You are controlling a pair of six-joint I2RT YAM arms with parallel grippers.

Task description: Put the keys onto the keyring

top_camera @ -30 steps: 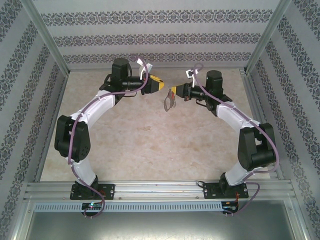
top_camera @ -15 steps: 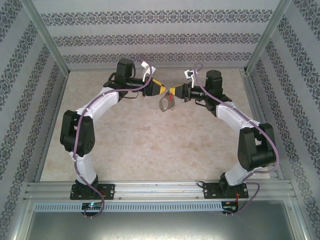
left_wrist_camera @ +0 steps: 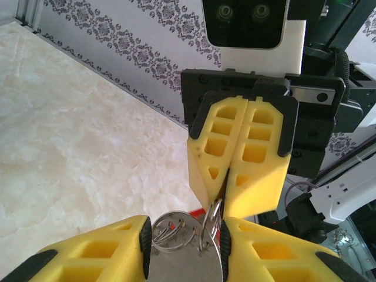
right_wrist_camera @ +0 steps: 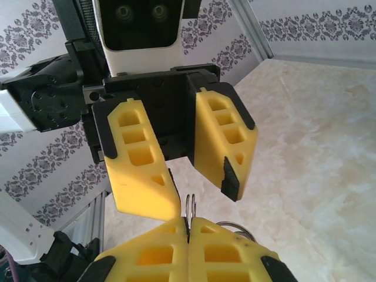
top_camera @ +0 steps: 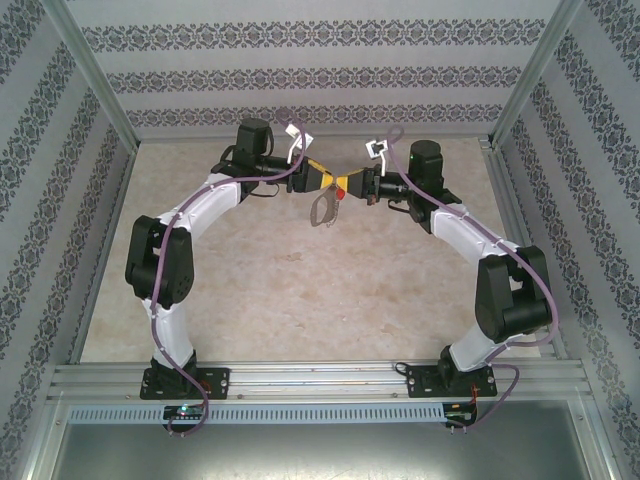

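In the upper centre of the top view, the keyring, a thin silvery wire loop, hangs just under the two meeting grippers. The right gripper has its ribbed yellow fingers pinched tight on the loop's top edge. The left gripper stands partly open, its black-padded tips straddling the loop, where a key shows its red plastic head.

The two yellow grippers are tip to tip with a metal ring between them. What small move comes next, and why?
Probably close the left gripper gently on the thin silver metal keyring. Its fingers stand apart on either side of the ring, the red-headed key shows between them, and the right gripper is shut on the wire.
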